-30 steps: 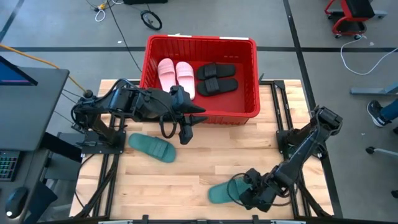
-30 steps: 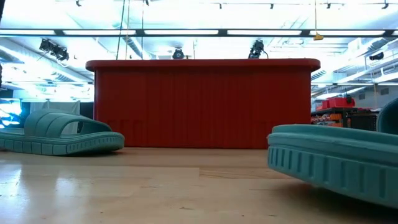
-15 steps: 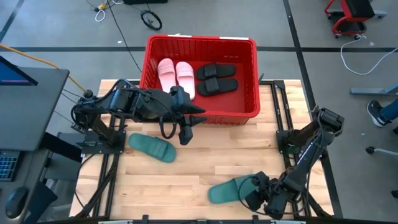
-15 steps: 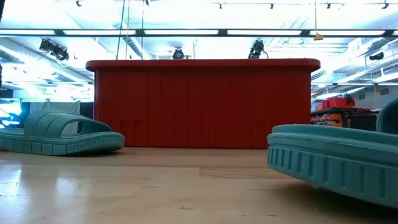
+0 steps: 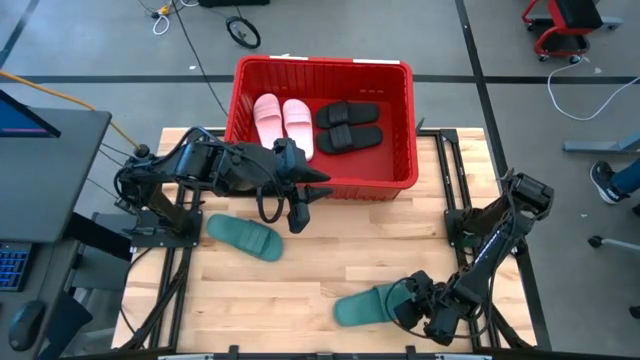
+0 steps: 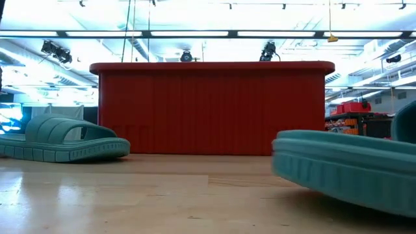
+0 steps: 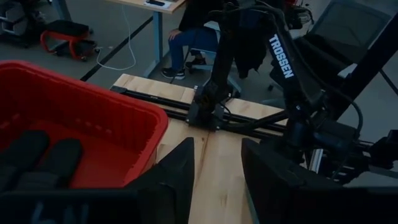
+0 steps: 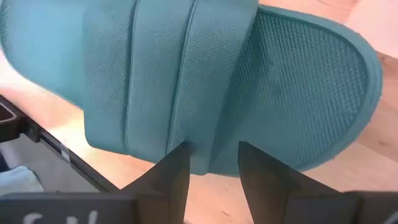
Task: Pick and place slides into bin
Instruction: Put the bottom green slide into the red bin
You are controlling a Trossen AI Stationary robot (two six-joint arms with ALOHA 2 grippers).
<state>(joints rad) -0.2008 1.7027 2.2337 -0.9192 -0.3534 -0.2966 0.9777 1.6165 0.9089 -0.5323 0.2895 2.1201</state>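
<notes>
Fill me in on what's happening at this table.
Slides are being sorted into the red bin. The pink pair and black pair are already inside. Two green slides are on the table: one lies below the left claw, which hangs open by the bin's front wall; the right claw is open at the strap of the other, near the table's front edge.

Near green slide (image 6: pixel 344 170) cut off at low view's right edge; bin (image 6: pixel 212 107) contents hidden there.
</notes>
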